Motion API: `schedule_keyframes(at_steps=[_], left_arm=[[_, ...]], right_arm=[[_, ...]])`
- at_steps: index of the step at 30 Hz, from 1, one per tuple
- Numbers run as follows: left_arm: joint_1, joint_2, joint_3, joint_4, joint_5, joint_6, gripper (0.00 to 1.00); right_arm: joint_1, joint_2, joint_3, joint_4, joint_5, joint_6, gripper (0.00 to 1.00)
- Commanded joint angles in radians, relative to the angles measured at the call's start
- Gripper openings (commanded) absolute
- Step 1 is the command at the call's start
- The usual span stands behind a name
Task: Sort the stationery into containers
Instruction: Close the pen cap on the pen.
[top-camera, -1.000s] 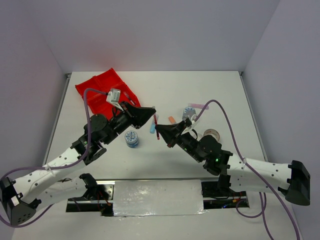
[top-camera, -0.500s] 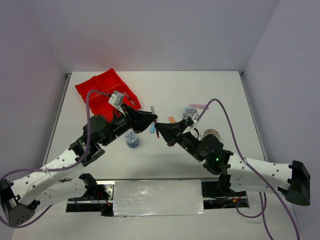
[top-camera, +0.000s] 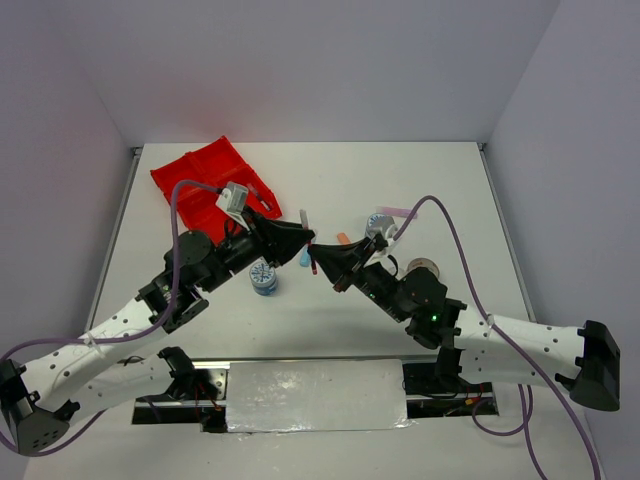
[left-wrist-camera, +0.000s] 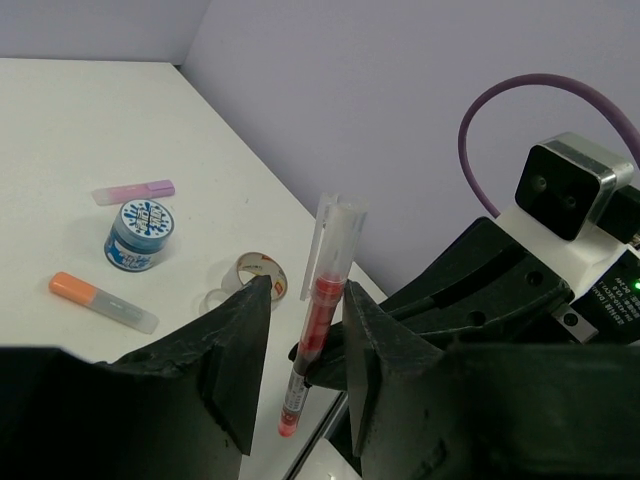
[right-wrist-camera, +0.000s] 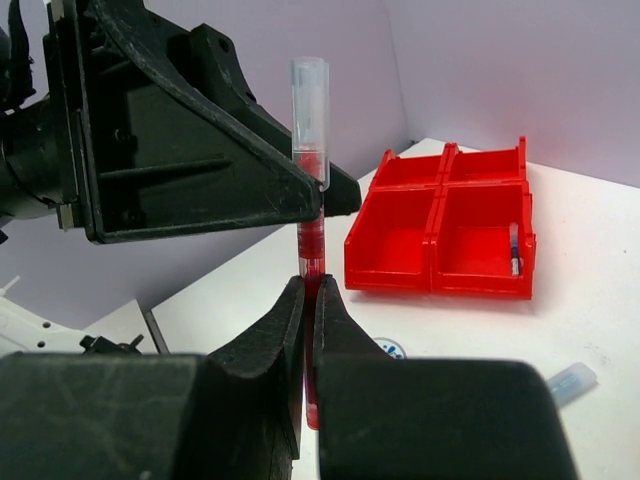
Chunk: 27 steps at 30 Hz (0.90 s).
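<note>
Nearest the lower edge of the top view, one patterned tub (top-camera: 264, 277) and the tape ring (top-camera: 423, 268) rest on the table (top-camera: 330, 180), left and right of centre.

Just above them, at frame centre, the two grippers meet nose to nose.
- The right gripper (right-wrist-camera: 309, 298) is clamped on the lower part of the red pen (right-wrist-camera: 311, 245).
- The left gripper (left-wrist-camera: 305, 300) has its jaws apart, one on each side of the pen's shaft. Whether either pad touches the pen cannot be told.

Pen orientation: in both wrist views the long axis stands nearly vertical in the frame, with the clear cap at the top. In the top view it is a short streak running up and down the frame, cap toward the upper edge.

Beyond the grippers lie the light-blue stick (top-camera: 304, 257), the orange-tipped stick (top-camera: 344, 240), the second tub (top-camera: 378, 225) and the pink stick (top-camera: 392, 212). Farthest, at upper left, sits the red tray (top-camera: 205, 170).

View differences:
- Only the right wrist and top views show a blue pen (right-wrist-camera: 514, 250) in the tray's front right compartment.
- Only the left wrist view shows the open gap between the left fingers (left-wrist-camera: 245, 340).
</note>
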Motion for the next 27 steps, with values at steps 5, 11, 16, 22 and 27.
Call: schedule_keyframes(at_steps=[5,11,16,22,27], left_arm=[[-0.003,0.008,0.021,0.065,0.034,0.039,0.37],[-0.003,0.006,0.017,0.085,0.057,0.057,0.23],[-0.003,0.002,0.014,0.088,0.068,0.074,0.02],[-0.003,-0.011,0.003,0.1,0.088,0.116,0.0],[-0.003,-0.017,0.009,0.117,0.175,0.208,0.0]], right_arm=[[0.003,-0.001,0.053,0.071,-0.013,-0.018,0.0],[0.0,-0.001,0.05,0.074,-0.015,-0.018,0.0],[0.001,-0.004,0.047,0.082,-0.015,-0.015,0.0],[0.001,-0.009,0.047,0.067,-0.042,-0.022,0.03],[0.0,-0.024,0.055,-0.002,-0.087,-0.064,0.47]])
